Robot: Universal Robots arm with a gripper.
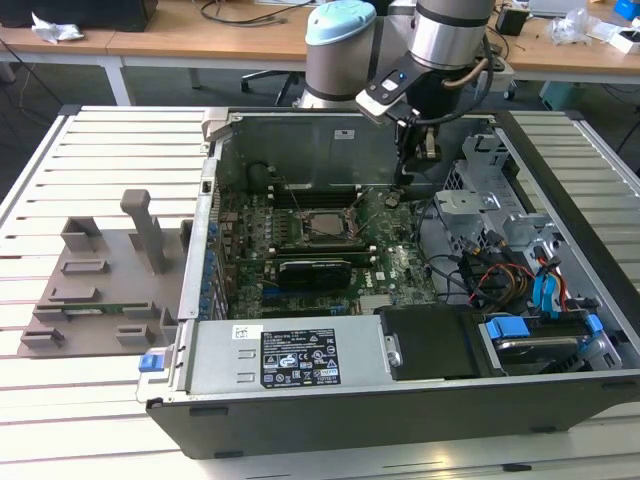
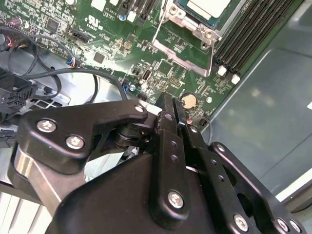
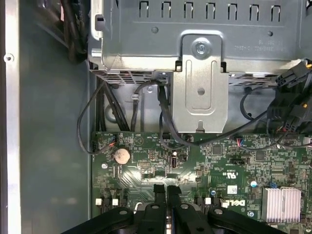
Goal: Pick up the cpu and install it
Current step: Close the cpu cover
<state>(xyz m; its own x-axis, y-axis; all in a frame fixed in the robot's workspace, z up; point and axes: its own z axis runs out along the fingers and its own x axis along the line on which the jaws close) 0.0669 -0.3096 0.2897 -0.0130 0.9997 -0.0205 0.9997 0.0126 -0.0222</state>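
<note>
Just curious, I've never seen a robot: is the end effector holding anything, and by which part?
Something thin is most likely held: the end effector is nearly shut with it between its fingers, over the motherboard.

cpu (image 2: 207, 7): silver-grey sq chip, pale rim, lies flat, seated in mobo socket (image 2: 192, 29).

The board (image 1: 330, 245) is green, speckled with small black chips and pale print, and the cpu (image 2: 207, 6) on it is silver-grey with a pale rim. The gripper (image 2: 171, 102) is matt black with silver screw heads, and the arm (image 1: 445, 35) is silver with a pale blue cap. The case (image 1: 300, 150) is grey, the table (image 1: 100, 140) white in ribbed slats, the tray (image 1: 100, 270) grey-brown, the clips (image 1: 505, 328) blue.
</note>
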